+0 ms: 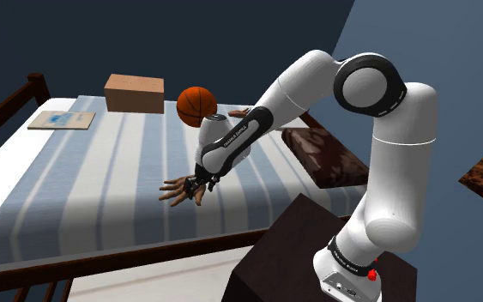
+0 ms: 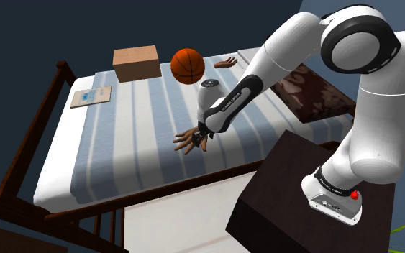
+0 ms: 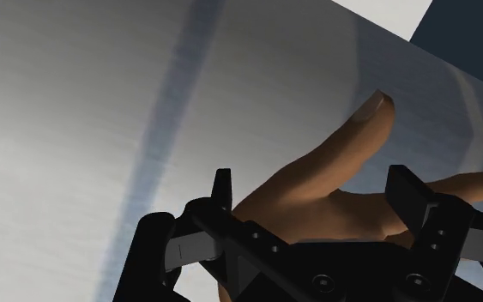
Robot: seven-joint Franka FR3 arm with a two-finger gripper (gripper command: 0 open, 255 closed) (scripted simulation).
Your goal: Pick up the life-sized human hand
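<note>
Black fingers [image 3: 222, 190] of the pincer [image 3: 315, 193] stand closest in the wrist view. They are spread wide, with the brown life-sized human hand [image 3: 334, 167] lying flat between them. One pincer finger sits at the edge of the palm. The other stands over the gap between two of the hand's outstretched digits. I cannot tell whether either pad presses on the skin.

From the shoulder view, the pincer [image 1: 200, 183] is down over the wrist end of the hand [image 1: 178, 190], whose digits fan out toward that view's left. The hand rests on the blue-and-white striped bed [image 1: 93, 180], on the side near the dark box stand [image 1: 295, 249].

Farther across the bed are an orange basketball [image 1: 197, 105], a brown cardboard box [image 1: 134, 93] and a thin pale book [image 1: 62, 120]. In the second exterior view, the pincer [image 2: 201, 134] again covers the wrist end of the hand [image 2: 187, 142]. A second brown model hand [image 2: 226, 63] lies well apart, beyond the basketball [image 2: 188, 65]. A dark brown mottled cushion [image 2: 312, 97] lies at the bed's end, behind the white arm [image 2: 280, 61].
</note>
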